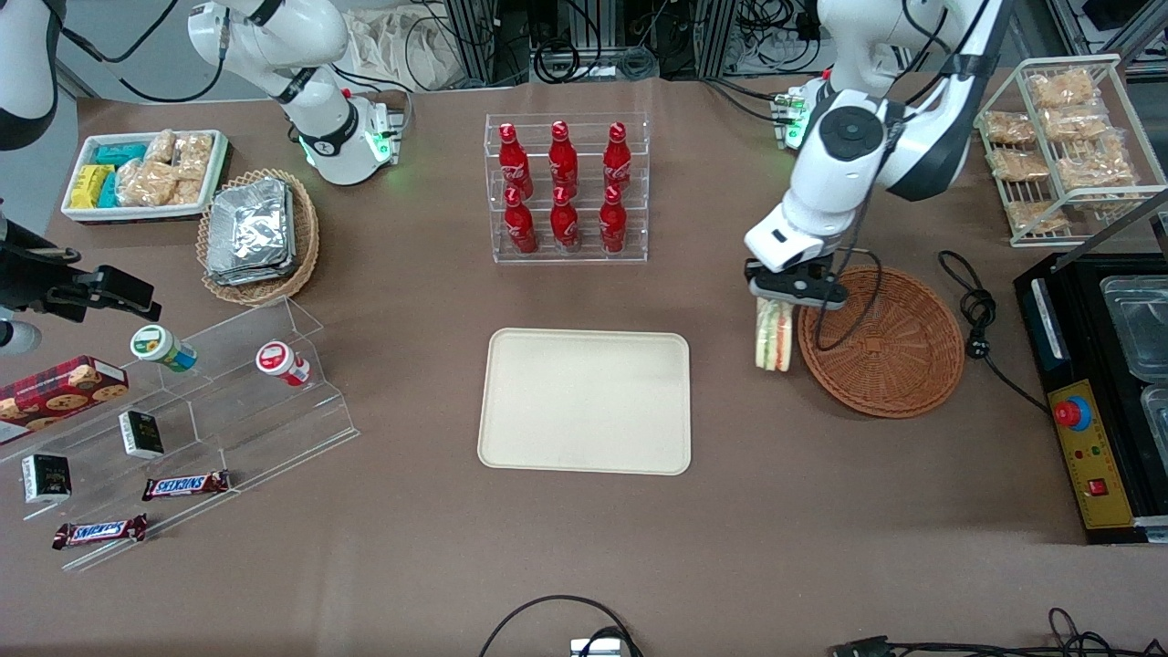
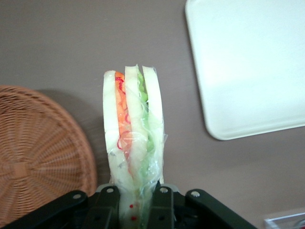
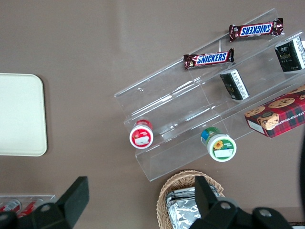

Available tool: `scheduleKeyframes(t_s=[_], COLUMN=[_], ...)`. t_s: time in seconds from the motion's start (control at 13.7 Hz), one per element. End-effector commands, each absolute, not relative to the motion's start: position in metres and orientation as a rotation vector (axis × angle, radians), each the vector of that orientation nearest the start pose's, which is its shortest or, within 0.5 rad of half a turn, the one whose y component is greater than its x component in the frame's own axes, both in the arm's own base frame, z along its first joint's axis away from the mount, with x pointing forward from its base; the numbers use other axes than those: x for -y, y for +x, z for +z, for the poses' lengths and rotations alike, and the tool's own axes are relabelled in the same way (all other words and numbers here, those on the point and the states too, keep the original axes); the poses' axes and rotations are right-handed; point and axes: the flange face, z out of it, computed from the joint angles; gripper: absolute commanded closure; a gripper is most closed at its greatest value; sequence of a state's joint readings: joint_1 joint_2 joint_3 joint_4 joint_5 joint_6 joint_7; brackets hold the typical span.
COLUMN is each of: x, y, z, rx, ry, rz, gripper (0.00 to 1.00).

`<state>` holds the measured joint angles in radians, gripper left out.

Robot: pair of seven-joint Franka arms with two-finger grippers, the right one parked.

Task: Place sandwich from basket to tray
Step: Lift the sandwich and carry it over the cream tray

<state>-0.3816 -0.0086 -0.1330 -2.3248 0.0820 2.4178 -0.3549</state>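
The gripper (image 1: 774,308) was held above bare table between the basket (image 1: 883,341) and the tray (image 1: 585,401), clamped on the sandwich (image 1: 774,336), which hung just beside the basket rim. An open strip of brown table (image 1: 730,456) was seen between sandwich and tray, with nothing standing on it. The tray surface was seen bare. The bottle rack (image 1: 567,188) stood farther from the front camera than the tray, well apart from the strip. A black cable (image 1: 981,315) lay beside the basket toward the working arm's end.

White arm, black gripper (image 1: 792,290)
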Motion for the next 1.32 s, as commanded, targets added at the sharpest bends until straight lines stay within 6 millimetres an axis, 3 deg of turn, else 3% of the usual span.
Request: scheduleKeyframes(t_s=[0.0, 0.22, 0.37, 0.59, 1.02, 1.24], x=[0.327, 0.366, 0.377, 0.405, 0.419, 0.42], y=[0.503, 0.534, 0.551, 0.553, 0.546, 0.547], z=[0.336, 0.329, 0.32, 0.302, 0.253, 0.245], rx=[-0.228, -0.164, -0.154, -0.149, -0.159, -0.165], ry=[-3.102, -3.118, -3.132, -3.14, -3.126, -3.122], rz=[-0.003, 0.005, -0.003, 0.001, 0.093, 0.106], gripper=[1.0, 1.0, 1.0, 1.0, 1.0, 1.0])
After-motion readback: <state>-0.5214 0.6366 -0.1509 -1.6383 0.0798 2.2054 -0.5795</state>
